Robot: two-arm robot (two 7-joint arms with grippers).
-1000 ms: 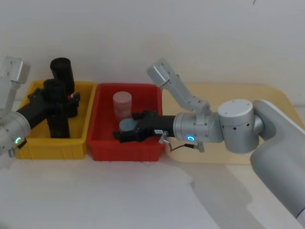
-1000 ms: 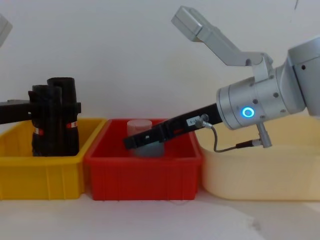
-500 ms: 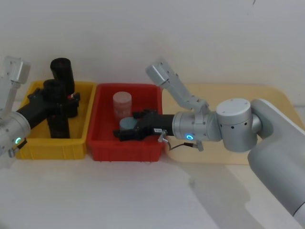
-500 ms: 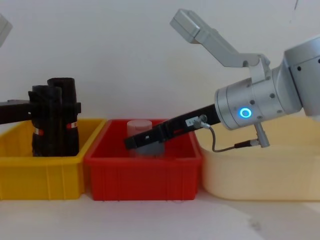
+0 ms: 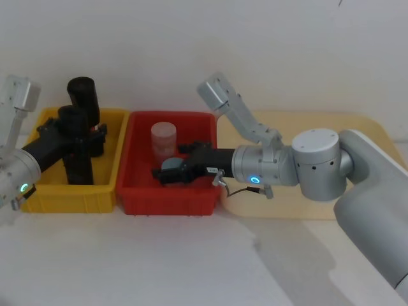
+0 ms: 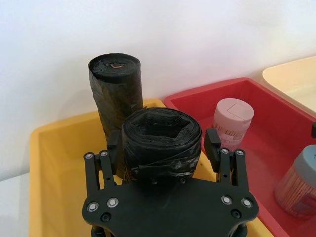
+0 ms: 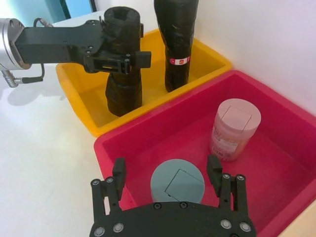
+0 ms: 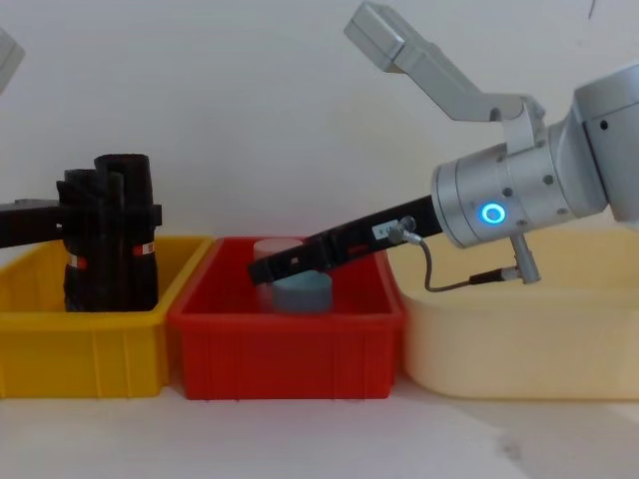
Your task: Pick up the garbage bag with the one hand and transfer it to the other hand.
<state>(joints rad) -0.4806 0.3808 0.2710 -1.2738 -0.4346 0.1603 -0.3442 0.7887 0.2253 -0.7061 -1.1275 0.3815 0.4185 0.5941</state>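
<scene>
- Your left tool (image 6: 163,143) is open around the garbage bag (image 7: 123,91), which is upright in the yellow bin (image 5: 44,194) on the left.
- Your right tool (image 7: 166,169) hangs in the red bin (image 5: 137,197), fingers apart, one on each side of the blue-lid jar (image 7: 177,185).

Bright, even, diffuse light in all views. White wall (image 5: 191,44) and white table (image 5: 159,261) read almost equally pale in the head view. One broad, soft-edged shadow (image 5: 299,252) lies on the table under the right arm (image 5: 319,166), so the light falls from above. A fainter patch sits at the chest view's lower right. Dull highlights run along the silver arm casing. Blue ring light (image 8: 491,213) glows clearly; green ring light (image 5: 24,188) shows small on the left arm. The garbage bag (image 6: 160,140) stays matte and dark, with faint sheen on its wrapped folds.
</scene>
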